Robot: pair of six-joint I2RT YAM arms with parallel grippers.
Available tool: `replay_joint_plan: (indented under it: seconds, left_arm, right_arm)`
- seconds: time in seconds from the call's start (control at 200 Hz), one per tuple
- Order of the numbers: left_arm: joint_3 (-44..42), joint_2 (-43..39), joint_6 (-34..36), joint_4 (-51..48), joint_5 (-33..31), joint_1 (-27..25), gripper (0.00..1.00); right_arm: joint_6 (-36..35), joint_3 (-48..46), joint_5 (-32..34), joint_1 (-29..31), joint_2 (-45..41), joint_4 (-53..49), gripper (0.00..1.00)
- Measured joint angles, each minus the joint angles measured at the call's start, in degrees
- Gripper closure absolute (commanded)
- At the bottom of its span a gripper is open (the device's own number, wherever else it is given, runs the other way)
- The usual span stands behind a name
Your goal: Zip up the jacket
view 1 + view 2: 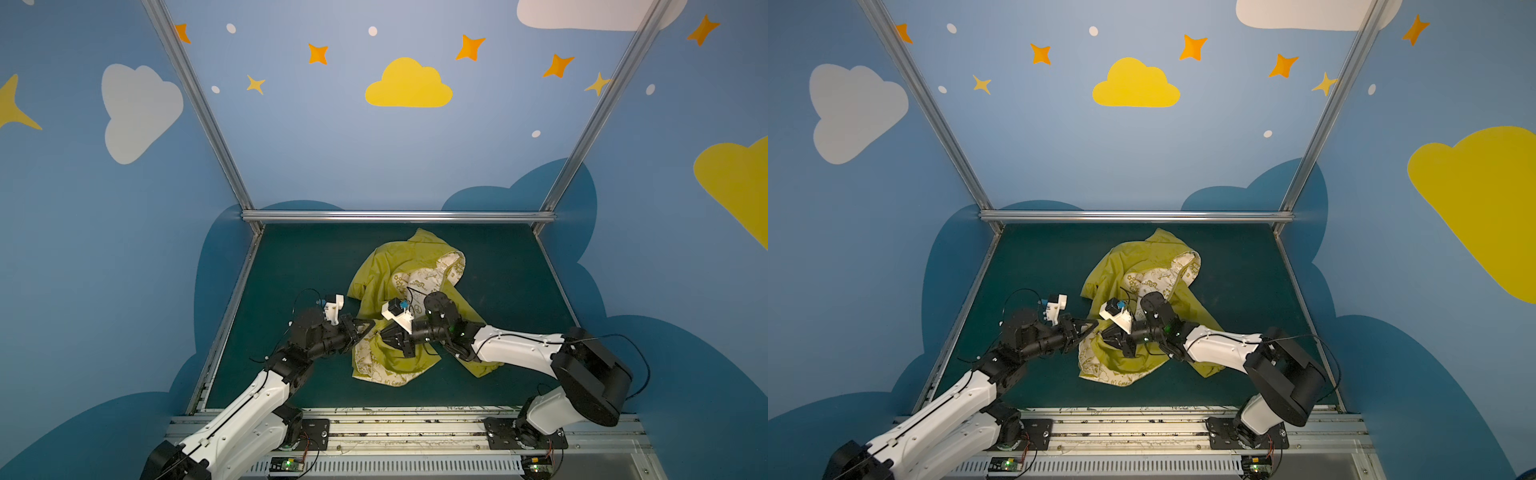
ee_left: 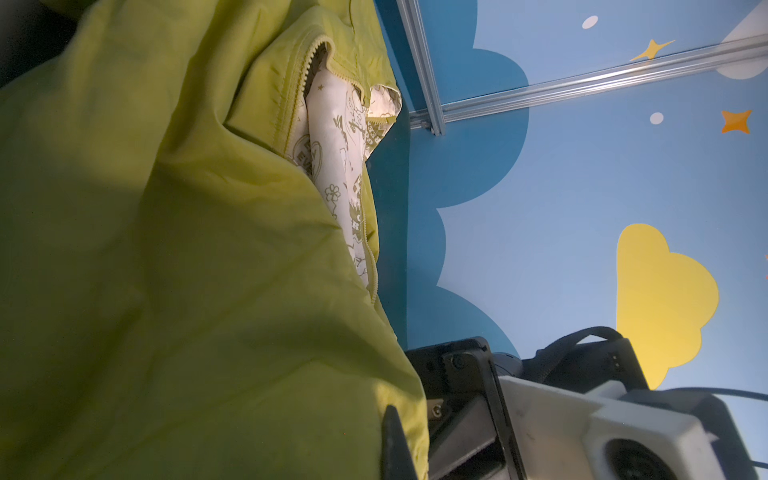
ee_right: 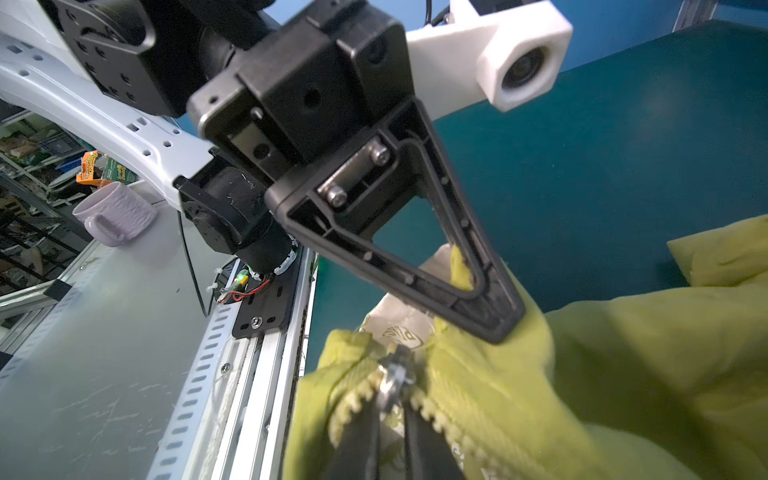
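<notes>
I had both top views looking down from high over the near rail toward the back wall, far enough off to hold the whole table [image 1: 291, 266] and both arms, so they shared almost everything. My left wrist view sat hard against the jacket [image 2: 166, 270], facing past it to the right arm's camera housing [image 2: 631, 432]. My right wrist view peered close along its fingers [image 3: 353, 444] at the zipper pull [image 3: 392, 386], the left arm's camera housing [image 3: 519, 62] just beyond.
</notes>
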Motion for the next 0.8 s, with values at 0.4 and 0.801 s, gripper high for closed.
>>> replay_joint_plan:
  seconds: [0.4, 0.801]
  left_arm:
    - [0.0, -1.0, 1.2, -3.5, 1.3, 0.8, 0.97]
    - [0.0, -1.3, 1.6, -5.7, 2.9, 0.8, 0.97]
  right_arm:
    - [-5.0, 0.0, 5.1, -0.1, -4.3, -11.2, 1.00]
    - [-8.4, 2.7, 8.2, -0.1, -5.7, -20.4, 1.00]
